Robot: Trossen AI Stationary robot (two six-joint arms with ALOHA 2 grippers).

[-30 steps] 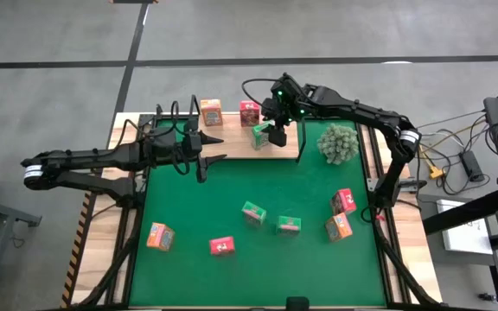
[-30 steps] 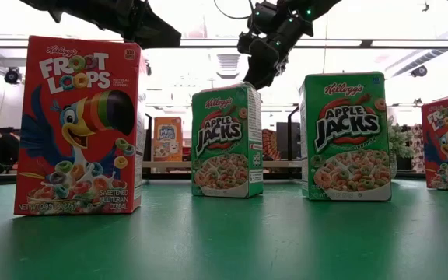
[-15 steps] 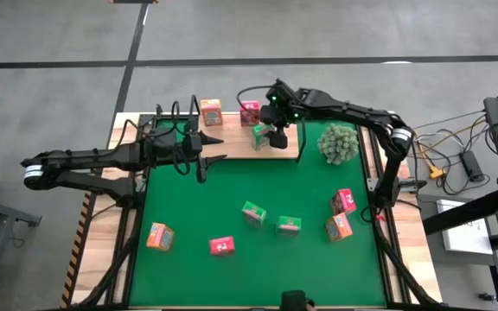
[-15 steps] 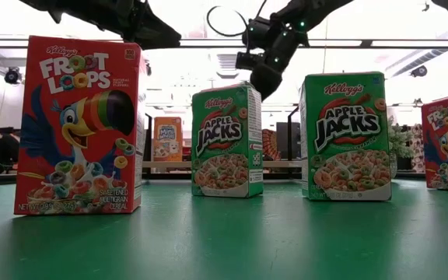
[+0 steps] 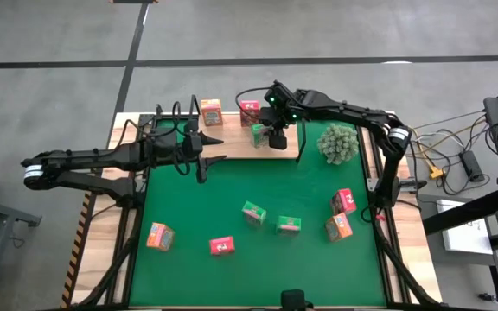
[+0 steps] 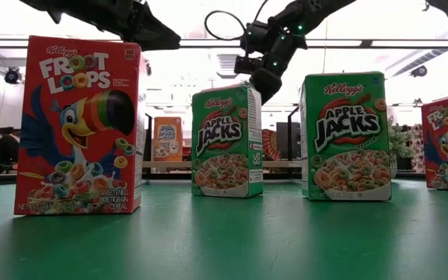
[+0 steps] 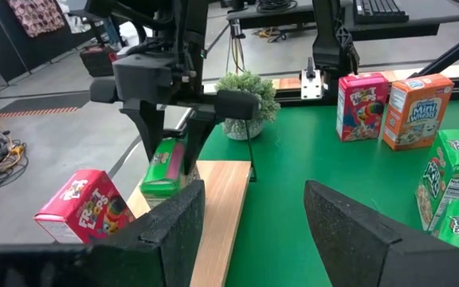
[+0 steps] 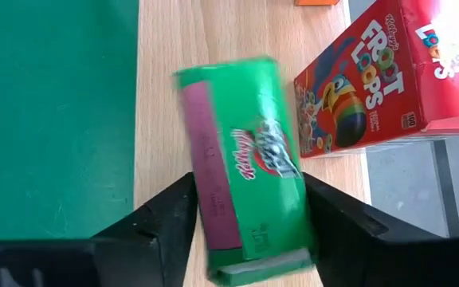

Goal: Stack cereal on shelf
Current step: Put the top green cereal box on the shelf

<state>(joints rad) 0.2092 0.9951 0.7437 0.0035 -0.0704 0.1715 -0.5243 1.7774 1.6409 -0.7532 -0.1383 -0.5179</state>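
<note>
The right gripper hangs over the near end of the wooden shelf at the far side of the green mat, with a green cereal box between its two dark fingers. In the right wrist view the box sits tilted between them, and I cannot tell whether the fingers press its sides or stand just clear of it (from the left wrist view it seems to rest on the board, leaning). Just beside it on the shelf stands a pink box, and an orange box stands farther along. The left gripper waits with its fingers spread and nothing in them, over the mat's far left corner near the shelf's edge. On the mat lie the other boxes: two green ones close together in the middle, an orange and a pink toward the front left, and a pink and orange pair at the right. A fuzzy plant ball sits beside the shelf's right end.
</note>
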